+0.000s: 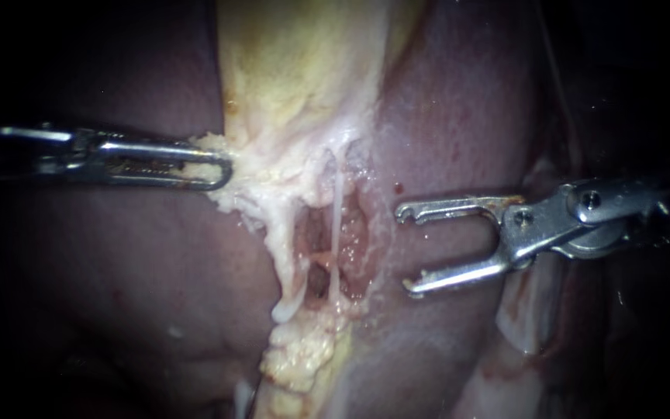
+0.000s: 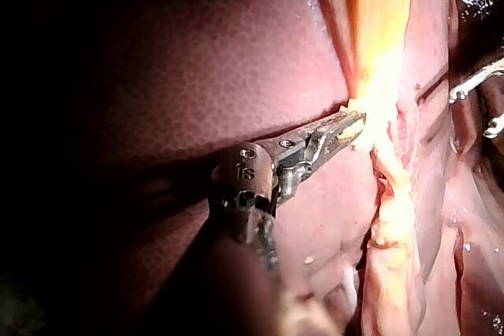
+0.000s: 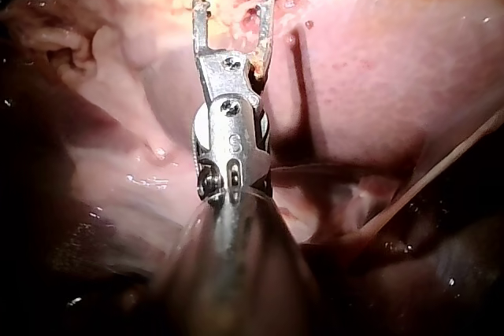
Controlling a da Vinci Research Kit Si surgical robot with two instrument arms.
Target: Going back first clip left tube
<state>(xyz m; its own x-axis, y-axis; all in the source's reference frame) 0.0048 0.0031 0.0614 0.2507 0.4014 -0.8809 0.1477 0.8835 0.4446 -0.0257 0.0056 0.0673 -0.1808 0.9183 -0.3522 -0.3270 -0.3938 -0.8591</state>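
In the endoscope view a dissected window shows two pale tubes: a thicker left tube and a thin one beside it. I see a white clip on the left one. My right instrument comes in from the right, its forked jaws open and holding nothing, just right of the window and apart from the tubes. In the right wrist view the same jaws stand open short of the pale tissue. My left instrument is shut on the pale fatty tissue edge left of the window; the left wrist view shows that grip.
The yellowish gallbladder runs up from the window. Dark red liver lies on the left and more liver on the right. Lumpy yellow fat sits below the window. A thin strand crosses beside my right shaft.
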